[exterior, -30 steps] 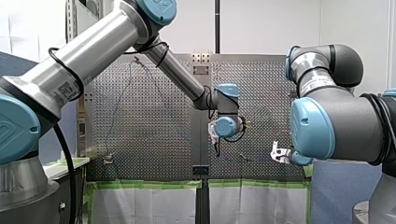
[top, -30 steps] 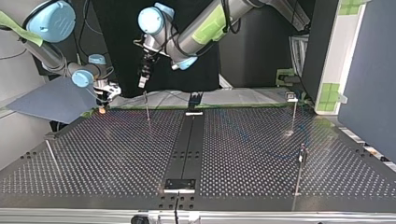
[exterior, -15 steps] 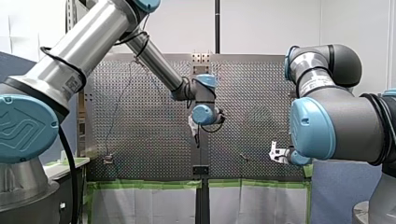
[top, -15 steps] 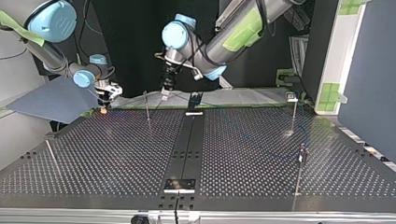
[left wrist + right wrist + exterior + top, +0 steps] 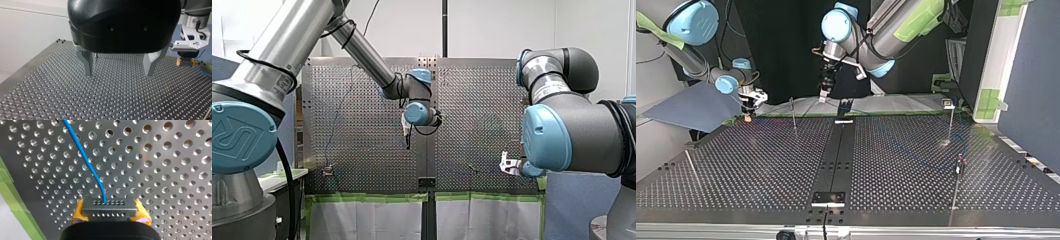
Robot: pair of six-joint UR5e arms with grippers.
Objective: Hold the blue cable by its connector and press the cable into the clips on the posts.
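While my right jaws pinch the connector (image 5: pixel 110 209), my left jaws gape.

You are in a robotics lab cell. The evidence is an upright perforated metal board (image 5: pixel 761 165) with thin posts (image 5: pixel 794 117) sticking out of it and green tape (image 5: pixel 367 197) along its edge. At it stand my left arm (image 5: pixel 287 55) and my right arm (image 5: pixel 572 130), both industrial with blue joint caps, with bare white walls (image 5: pixel 497 27) and a blue panel (image 5: pixel 1031 75) around.

Dull brushed-metal perforated upright board, smooth blue plastic-sheathed cable (image 5: pixel 85 157), matt grey connector (image 5: pixel 109 208), glossy black shell on my left gripper (image 5: pixel 118 73), bare metal fingers (image 5: pixel 87 62).
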